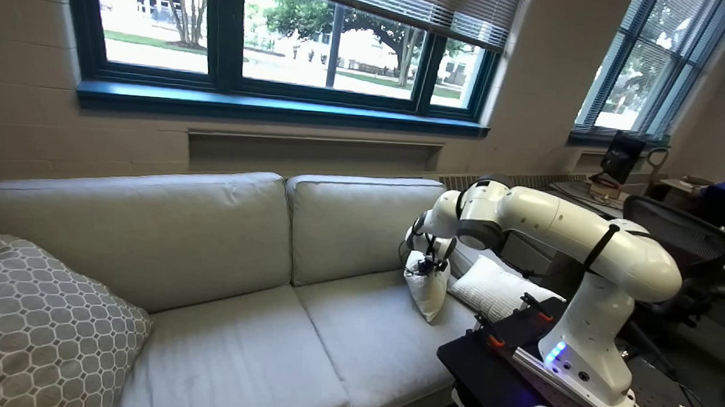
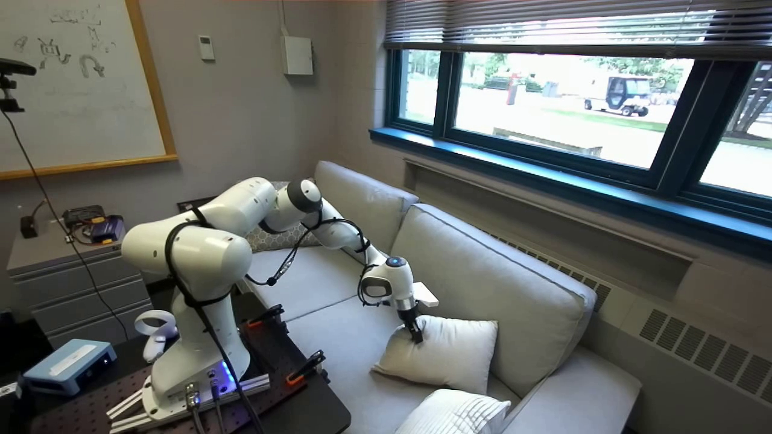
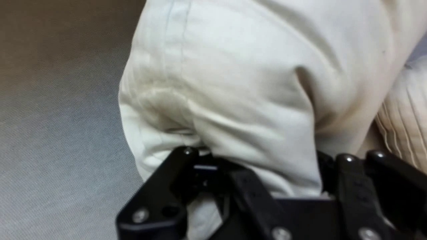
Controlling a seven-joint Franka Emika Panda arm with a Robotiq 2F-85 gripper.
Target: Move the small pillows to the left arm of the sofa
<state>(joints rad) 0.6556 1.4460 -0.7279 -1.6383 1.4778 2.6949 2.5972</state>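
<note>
A plain cream pillow stands up on the sofa seat, seen in both exterior views [image 1: 427,295] [image 2: 449,355]. It fills much of the wrist view [image 3: 250,83]. My gripper [image 2: 415,337] reaches down onto its upper corner. The cloth bunches in folds between the fingers [image 3: 267,160], and the gripper looks shut on it; the fingertips are hidden in the cloth. A white ribbed pillow lies beside it, towards the near sofa arm [image 2: 579,386], in both exterior views [image 1: 499,290] [image 2: 455,415]. Its ribbed edge also shows in the wrist view [image 3: 407,113].
The light grey sofa has tall back cushions [image 1: 367,229] [image 2: 482,271] behind the gripper. A large patterned pillow [image 1: 47,322] sits at the sofa's far end. The robot's dark table [image 2: 325,398] with clamps [image 2: 304,367] borders the seat front.
</note>
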